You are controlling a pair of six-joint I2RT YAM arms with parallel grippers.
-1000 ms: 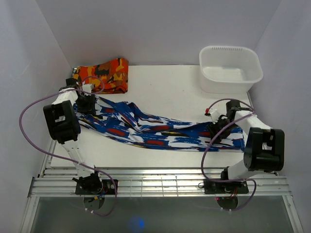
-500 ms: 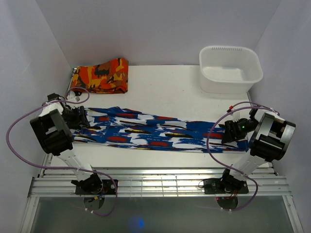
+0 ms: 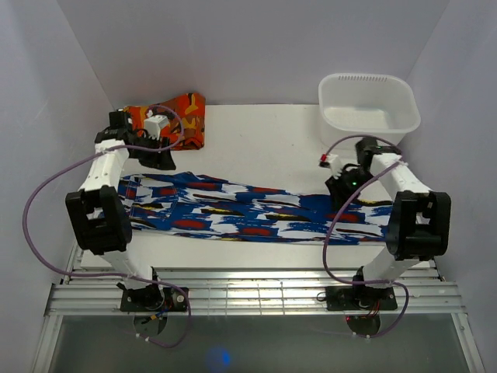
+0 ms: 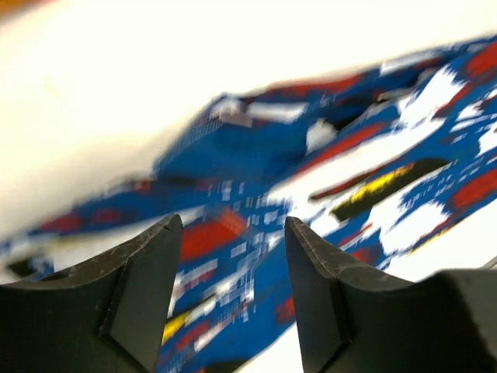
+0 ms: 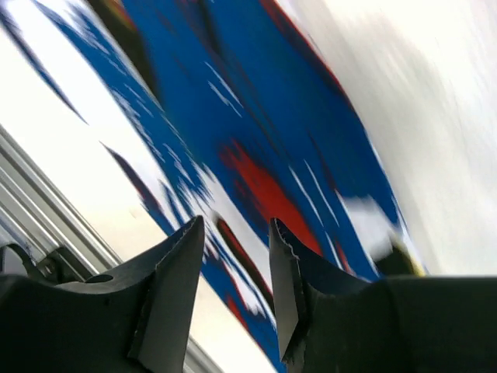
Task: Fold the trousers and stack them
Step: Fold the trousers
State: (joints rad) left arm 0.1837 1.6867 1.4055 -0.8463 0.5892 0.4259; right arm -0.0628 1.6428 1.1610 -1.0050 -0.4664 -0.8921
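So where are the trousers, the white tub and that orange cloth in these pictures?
trousers [image 3: 248, 211], top external view, middle of the spread-out legs.
white tub [image 3: 342, 134], top external view, its near outer wall.
orange cloth [image 3: 190, 116], top external view, its right-hand part.

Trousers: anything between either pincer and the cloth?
Nothing visible. The left pincer and right pincer are both open, and each wrist view shows the trousers straight through the gap. The orange folded cloth lies beyond the left pincer, not between.
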